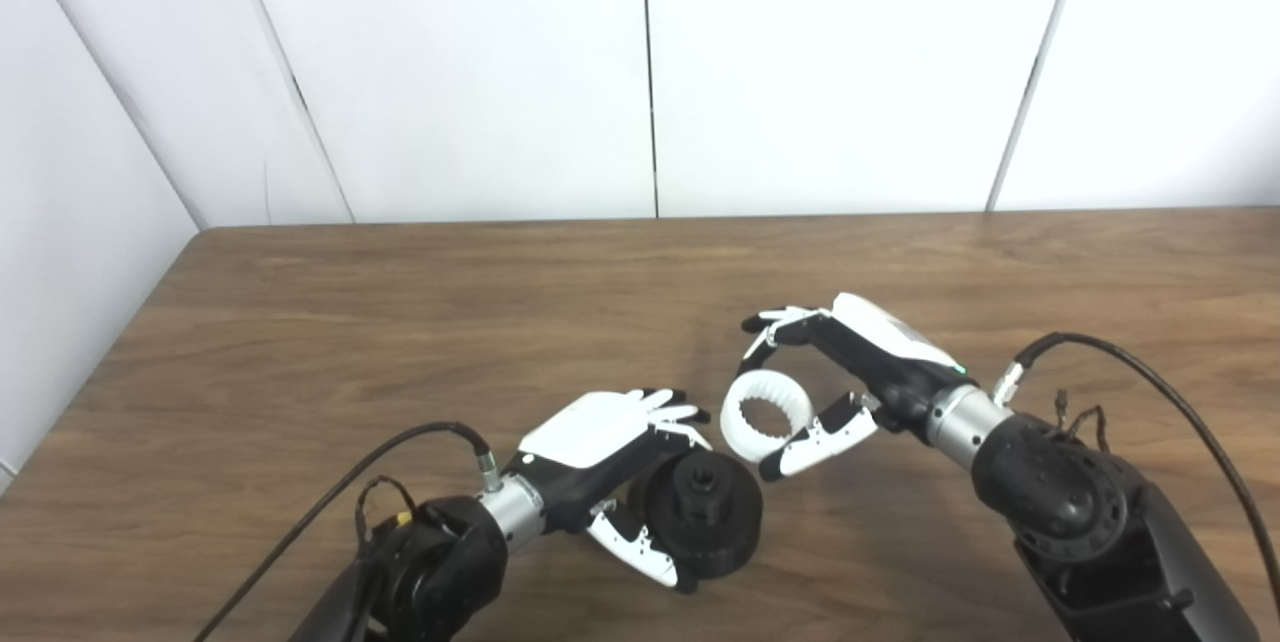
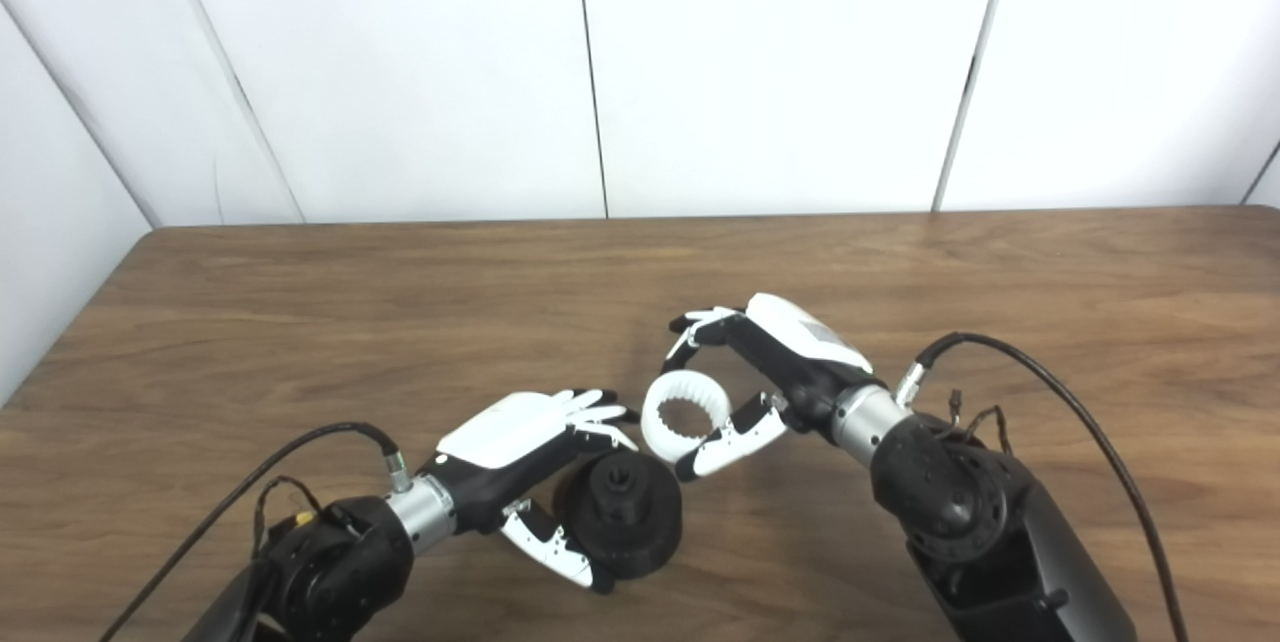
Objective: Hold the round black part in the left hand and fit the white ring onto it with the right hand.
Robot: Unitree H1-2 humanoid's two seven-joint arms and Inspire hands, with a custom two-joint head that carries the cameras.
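Though the ring is already gripped, fitting not yet done. Nearest the cameras, left hand (image 1: 610, 467) open around the round black part (image 1: 703, 515), fingers over its far rim and thumb under its near rim. Part held low over the counter or resting on it; cannot tell which. Face with a raised central hub turned up and toward the other hand.

Just beyond and to the right, right hand (image 1: 850, 377) closed on the white ring (image 1: 767, 414), fingertips at the far edge, thumb at the near edge. Ring lifted, tilted, close beside the upper edge of the black part; whether touching cannot be told.

Judged roughly halfway: pick-up of the ring finished; lining the ring's bore up with the hub and pressing it home left to do.

Black part: matte, chunky disc with a thick rounded rim and a stubby boss bearing a small hole, likely moulded or printed plastic. Ring: smooth white outside, toothed or ribbed along the inner wall, rigid-looking. Hands: glossy white shells over black frames, metal cuffs at the wrists, black cables looping back.

Farther off, wood-grain counter in brown, slightly glossy. Beyond that, plain white wall panels with thin dark seams.
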